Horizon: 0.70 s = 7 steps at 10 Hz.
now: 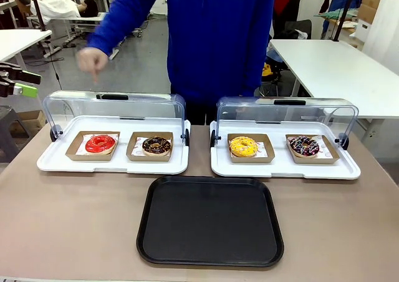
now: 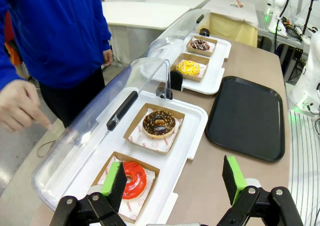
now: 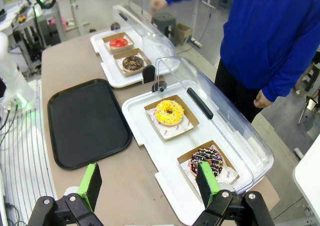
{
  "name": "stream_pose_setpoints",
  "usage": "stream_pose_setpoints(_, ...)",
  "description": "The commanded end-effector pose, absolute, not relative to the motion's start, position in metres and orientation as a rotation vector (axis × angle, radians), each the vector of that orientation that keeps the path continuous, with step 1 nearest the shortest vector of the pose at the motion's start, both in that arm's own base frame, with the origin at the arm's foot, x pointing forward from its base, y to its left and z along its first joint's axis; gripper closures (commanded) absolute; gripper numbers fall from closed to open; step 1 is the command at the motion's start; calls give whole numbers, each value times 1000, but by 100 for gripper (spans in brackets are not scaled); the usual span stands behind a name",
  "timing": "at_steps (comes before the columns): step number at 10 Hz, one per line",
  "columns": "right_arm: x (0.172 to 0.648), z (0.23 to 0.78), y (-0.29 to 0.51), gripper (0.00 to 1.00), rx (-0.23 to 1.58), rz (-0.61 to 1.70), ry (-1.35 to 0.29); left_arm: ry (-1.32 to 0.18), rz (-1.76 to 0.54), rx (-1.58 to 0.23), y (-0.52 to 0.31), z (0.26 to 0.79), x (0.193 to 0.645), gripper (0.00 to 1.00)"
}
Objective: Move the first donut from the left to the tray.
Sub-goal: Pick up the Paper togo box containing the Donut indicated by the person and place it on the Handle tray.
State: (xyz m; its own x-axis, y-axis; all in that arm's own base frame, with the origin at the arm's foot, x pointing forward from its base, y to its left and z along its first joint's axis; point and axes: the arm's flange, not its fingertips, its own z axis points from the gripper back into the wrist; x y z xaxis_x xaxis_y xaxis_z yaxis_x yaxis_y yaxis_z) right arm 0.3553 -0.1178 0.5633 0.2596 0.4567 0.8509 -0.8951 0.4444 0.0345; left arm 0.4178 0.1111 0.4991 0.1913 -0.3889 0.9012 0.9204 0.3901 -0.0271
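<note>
The first donut from the left (image 1: 101, 143) is sitting in its shallow brown cardboard tray (image 1: 78, 150) at the left end of the left white display tray (image 1: 56, 160), so the move is not yet begun: nothing is gripping it, and the tray (image 1: 212, 223) is lying bare at the middle of the tabletop's (image 1: 75, 219) near edge, just in front of the gap between the two display trays. The donut is showing a glossy, bright red icing over a plump ring, a slick surface that I am judging likely to smear or slip under hard pads (the stiff cardboard rim looks like the safer place to pinch). Beside it, toward the display tray's right end, a chocolate donut (image 1: 156, 146) is resting in a matching cardboard tray, and a clear curved lid (image 1: 112, 110) is standing tipped back along the far edge. The black tray is looking smooth and matte, a rounded-corner rectangle with a low raised rim. The left gripper (image 2: 174, 178) is hovering by the display tray's left end with its jaws spread wide and empty, the red donut lying well below and ahead of the green pads. The right gripper (image 3: 149, 181) is hanging wide open and empty over the tabletop's right side. The person's hand (image 1: 92, 60) seems to be pointing down beyond the far edge, though it is blurred.
</note>
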Motion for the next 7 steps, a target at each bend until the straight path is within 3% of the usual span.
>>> stream_pose_setpoints(1,358,564,-118,0,594,1009,-917,-977,-1029,-681,111,499,418,0)
stream_pose_setpoints(7,358,564,-118,0,594,1009,-917,-977,-1029,-681,111,499,418,0)
